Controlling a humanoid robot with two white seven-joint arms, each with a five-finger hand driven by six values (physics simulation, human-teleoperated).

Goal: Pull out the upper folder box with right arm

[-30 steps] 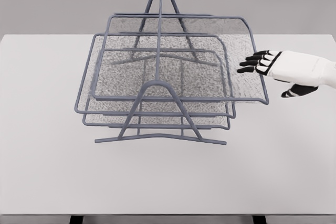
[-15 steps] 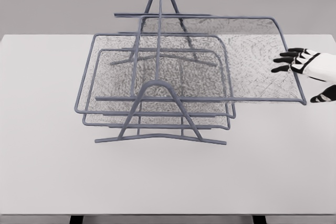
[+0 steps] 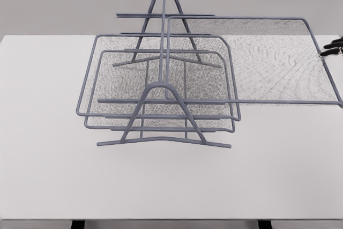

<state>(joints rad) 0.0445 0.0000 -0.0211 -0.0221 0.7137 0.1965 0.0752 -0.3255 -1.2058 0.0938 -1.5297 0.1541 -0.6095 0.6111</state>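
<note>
1. Fingers [image 3: 336, 46] of the right hand show only as a few dark tips at the frame's three o'clock edge; they touch or sit just beside the upper folder box's right rim, and whether they clamp it cannot be told.
2. Left hand is out of view.
3. Upper folder box [image 3: 278, 68], a grey mesh tray, sits high in the wire rack [image 3: 161, 79] and juts far toward three o'clock, its left part overlapping the frame.
4. Two lower trays [image 3: 134, 84] rest stacked inside the rack, near the centre of the white desk [image 3: 171, 181].
5. Judging from this, the tray's sliding axis runs nine to three o'clock, with the tray lying toward nine o'clock from the fingers.
6. Right hand is the nearer one, so any further pull would go toward three o'clock.
</note>
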